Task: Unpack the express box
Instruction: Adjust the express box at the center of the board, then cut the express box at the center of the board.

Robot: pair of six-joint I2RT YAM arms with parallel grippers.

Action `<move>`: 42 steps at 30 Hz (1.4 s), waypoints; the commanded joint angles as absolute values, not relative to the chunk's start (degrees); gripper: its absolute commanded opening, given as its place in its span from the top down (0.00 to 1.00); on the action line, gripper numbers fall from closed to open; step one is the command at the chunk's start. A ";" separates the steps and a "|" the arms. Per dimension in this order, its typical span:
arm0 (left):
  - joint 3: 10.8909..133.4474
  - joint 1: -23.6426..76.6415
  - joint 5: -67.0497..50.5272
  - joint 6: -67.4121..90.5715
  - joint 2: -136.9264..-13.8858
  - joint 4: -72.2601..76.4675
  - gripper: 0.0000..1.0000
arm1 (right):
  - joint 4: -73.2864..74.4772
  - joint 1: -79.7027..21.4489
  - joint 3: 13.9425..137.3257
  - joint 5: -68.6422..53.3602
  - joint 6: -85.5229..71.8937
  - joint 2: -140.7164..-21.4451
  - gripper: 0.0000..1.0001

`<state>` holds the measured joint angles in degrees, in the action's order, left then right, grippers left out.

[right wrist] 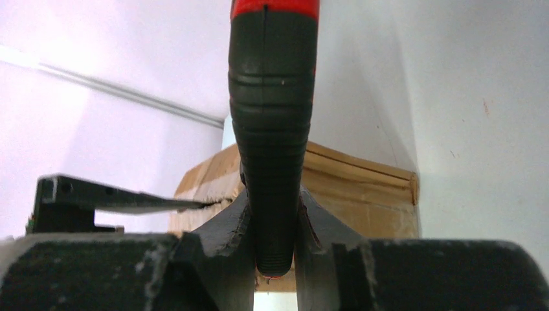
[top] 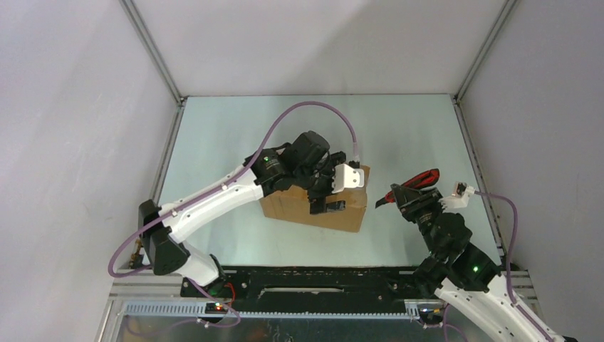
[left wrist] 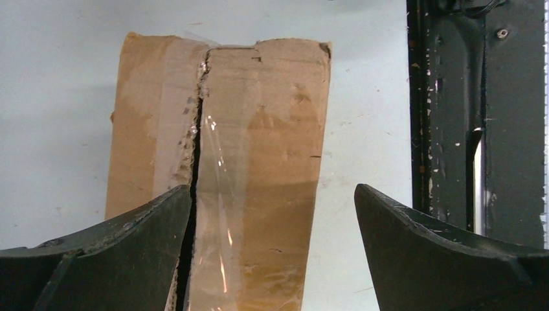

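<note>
far left in the overhead view: white left arm (top: pixel 214 196) reaching from the near corner toward the middle of the pale surface (top: pixel 228 135). at its end, left pincer (top: pixel 322 201) released, jaws spread wide, grasping nothing, hanging over the top of the express box (top: pixel 288 205) and hiding much of it. contact with the cardboard: cannot tell.

middle: express box lying flat on the surface, between the two arms, long side running left to right and a little askew, near the black rail (top: pixel 320 281) at the front edge.

from the left wrist view: left pincer (left wrist: pixel 272 189) over the box top (left wrist: pixel 272 116), one finger (left wrist: pixel 129 246) crossing the dark slit (left wrist: pixel 197 136) between the two top flaps, the other finger (left wrist: pixel 440 253) off the box's side, over bare surface (left wrist: pixel 58 97). clear tape (left wrist: pixel 217 168) along the slit, wrinkled and torn, flap edges ragged beside it. black rail (left wrist: pixel 453 129) just beyond the surface edge.

right of the box, apart from it: right pincer (top: pixel 407 201) clenched on the utility knife (top: pixel 419 181), red part up and to the right, dark end slanting down-left toward the box's right end, not touching it.

from the right wrist view: right pincer (right wrist: pixel 275 223) clamped on both sides of the knife's black ribbed grip (right wrist: pixel 272 129), red part at the far end, express box (right wrist: pixel 362 188) beyond and below, white wall behind.
</note>
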<state>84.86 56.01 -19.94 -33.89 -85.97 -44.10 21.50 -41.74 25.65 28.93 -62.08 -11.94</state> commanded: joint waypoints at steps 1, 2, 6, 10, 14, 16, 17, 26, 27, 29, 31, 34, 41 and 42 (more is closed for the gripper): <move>86.79 57.23 -19.32 -30.33 -85.64 -42.62 0.00 | 13.74 -41.04 26.91 36.86 -68.22 -15.15 1.00; 86.91 57.25 -17.52 -29.39 -85.16 -41.92 0.00 | 12.30 -40.64 26.82 37.17 -68.53 -16.41 1.00; 85.67 57.19 -11.34 -22.75 -81.31 -38.00 0.00 | 8.56 -37.23 26.81 33.60 -73.18 -21.08 1.00; 85.55 56.63 3.95 -12.14 -76.98 -34.81 0.00 | 5.96 -33.11 25.45 30.80 -77.01 -23.90 1.00; 87.49 53.08 19.32 -2.16 -75.03 -38.56 0.00 | 2.87 -29.96 24.55 26.43 -80.87 -27.05 1.00; 88.67 47.60 21.10 6.30 -73.79 -42.20 0.00 | 2.08 -29.94 24.52 25.72 -82.09 -28.32 1.00; 88.82 43.26 19.41 11.76 -73.10 -44.06 0.00 | 2.09 -29.97 24.52 25.62 -82.53 -28.60 1.00; 73.09 21.35 5.09 27.15 -64.51 -39.19 0.00 | 2.97 -30.40 21.64 27.33 -85.36 -27.69 1.00; 72.05 20.27 3.33 27.63 -64.03 -38.01 0.00 | 1.55 -30.52 20.95 27.06 -85.68 -27.99 1.00; 71.12 18.76 1.83 28.07 -63.88 -37.25 0.00 | 0.71 -30.85 20.57 27.14 -86.37 -28.86 1.00; 69.98 16.89 -1.01 28.56 -64.00 -35.99 0.00 | -0.76 -31.41 20.14 27.89 -86.91 -29.38 1.00; 67.87 14.60 -4.66 29.60 -64.03 -33.33 0.00 | -3.11 -31.46 19.13 28.36 -87.75 -29.84 1.00; 65.52 11.58 -7.49 31.21 -65.93 -30.95 0.00 | -6.87 -31.19 17.24 28.30 -89.78 -30.50 1.00; 65.36 11.41 -7.88 31.38 -66.25 -30.82 0.00 | -6.68 -31.13 17.21 28.38 -89.82 -30.23 1.00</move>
<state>67.05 12.86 -4.19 29.15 -65.56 -34.50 -1.65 -31.16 17.39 26.96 -87.94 -30.63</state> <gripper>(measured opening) 0.996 0.243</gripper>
